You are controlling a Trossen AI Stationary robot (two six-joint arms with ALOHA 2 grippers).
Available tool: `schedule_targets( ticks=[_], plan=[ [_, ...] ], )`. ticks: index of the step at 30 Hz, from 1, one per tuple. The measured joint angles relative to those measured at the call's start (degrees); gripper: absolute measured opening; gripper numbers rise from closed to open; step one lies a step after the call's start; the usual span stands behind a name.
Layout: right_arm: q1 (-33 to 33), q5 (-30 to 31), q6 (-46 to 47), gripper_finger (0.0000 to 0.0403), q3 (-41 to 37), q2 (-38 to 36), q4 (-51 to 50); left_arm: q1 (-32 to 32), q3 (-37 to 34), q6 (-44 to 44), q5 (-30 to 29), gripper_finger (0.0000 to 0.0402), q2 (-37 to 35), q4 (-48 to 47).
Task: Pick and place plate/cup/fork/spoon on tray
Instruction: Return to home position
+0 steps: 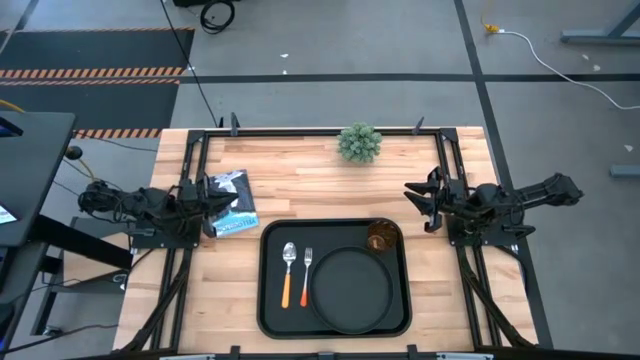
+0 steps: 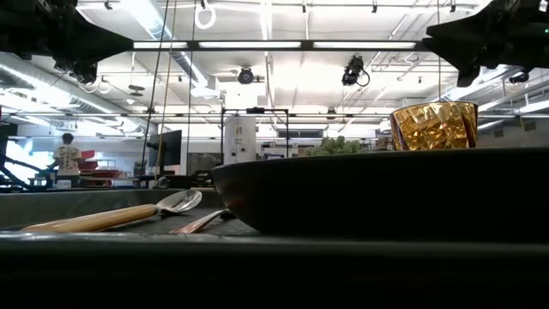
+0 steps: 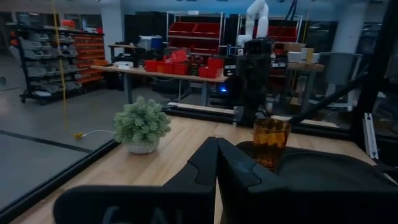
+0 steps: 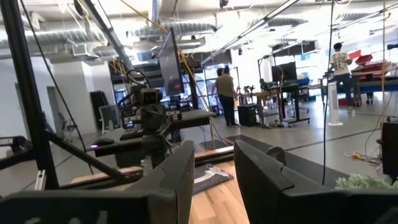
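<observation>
Four items sit on the tray [image 1: 268,300]: spoon [image 1: 288,272] and fork [image 1: 306,274] by its left edge, plate [image 1: 350,288] centre-right, cup [image 1: 381,238] at its far right corner. Left gripper [image 1: 221,205] is closed and empty; right gripper [image 1: 412,192] is parted and empty. A careless sweep could likely topple the cup.

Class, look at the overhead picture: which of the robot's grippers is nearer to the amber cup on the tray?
The right gripper. It waits just beyond the tray's far right corner, close to the cup. The left gripper sits across the table, past the tray's left edge.

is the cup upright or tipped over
Upright. The cup stands with its mouth up in the low view, and the high view shows its round opening from above at the tray's far right corner.
</observation>
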Motion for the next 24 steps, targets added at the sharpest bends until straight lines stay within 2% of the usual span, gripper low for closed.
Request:
schedule_targets(
  ticks=[8,15,24],
  plan=[
    [0.07,-0.1,-0.84,0.0121,-0.02,-11.62,-9.79,0.04,0.0,1.5,1.14,0.0007,0.0,-0.34],
    [0.07,0.02,-4.62,0.0121,1.08,-11.38,-9.66,0.4,0.0,3.79,1.03,0.0004,-0.1,1.01],
    [-1.85,-0.87,-7.55,0.0121,1.1,-11.38,-6.88,0.52,-0.47,2.42,10.25,0.0003,0.02,3.62]
  ],
)
